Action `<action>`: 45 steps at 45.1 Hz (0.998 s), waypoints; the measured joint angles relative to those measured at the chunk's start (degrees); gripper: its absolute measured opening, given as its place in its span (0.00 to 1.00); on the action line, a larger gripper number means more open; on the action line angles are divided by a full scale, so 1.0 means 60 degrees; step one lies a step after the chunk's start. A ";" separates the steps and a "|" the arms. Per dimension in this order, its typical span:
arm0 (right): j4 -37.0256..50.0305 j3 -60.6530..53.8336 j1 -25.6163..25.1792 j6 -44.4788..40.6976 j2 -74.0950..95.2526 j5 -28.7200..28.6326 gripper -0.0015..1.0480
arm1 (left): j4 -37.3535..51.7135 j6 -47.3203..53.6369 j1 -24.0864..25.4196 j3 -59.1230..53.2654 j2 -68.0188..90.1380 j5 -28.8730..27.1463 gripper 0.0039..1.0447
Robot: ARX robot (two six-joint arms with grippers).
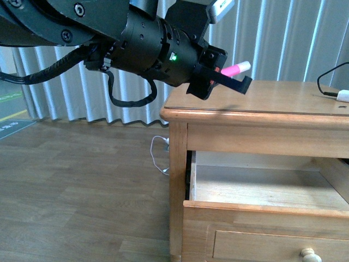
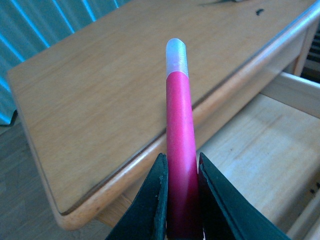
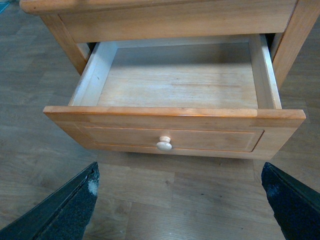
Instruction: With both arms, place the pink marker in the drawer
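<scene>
Left gripper [image 1: 240, 77] is up above the front left corner of the worktop [image 1: 283, 101], jaws pinched tight on the tail end of the pink marker [image 1: 235, 69]. Most of the barrel and the white tip poke out past the fingertips, clear of the wood. Below, the drawer [image 3: 175, 134] stands pulled out, bare inside, knob [image 3: 164, 143] facing out. Right gripper [image 3: 180, 197] hangs in front of it, spread wide with nothing between its fingers, and off the knob. Here's the worry: the marker sits over the worktop, not over the drawer opening, so a release here lands it on top, and a round barrel could roll off the front edge to the floor. That hold near one end is a second risk, because a jolt on the way down could pivot the marker or let it slip. The path matters too: the descent has to clear the worktop's overhanging front edge, and that protruding tip looks likely to clip it if the arm comes down too close. A drop from height could bounce the marker out over the drawer's side walls. And the right arm, if it drifts forward, could nudge the drawer in and narrow the opening.
</scene>
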 joint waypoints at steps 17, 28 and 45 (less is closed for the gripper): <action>0.0000 0.0000 0.0000 -0.0004 0.0000 0.0000 0.91 | 0.0077 0.1166 -0.0627 -0.0437 0.0801 -0.0149 0.14; 0.0000 0.0000 0.0000 0.0000 0.0000 0.0000 0.91 | 0.0273 0.1224 -0.0769 -0.0401 0.1752 -0.0452 0.14; 0.0000 0.0000 0.0000 0.0000 0.0000 0.0000 0.91 | 0.0761 0.0929 -0.0769 -0.0310 0.2419 -0.0900 0.24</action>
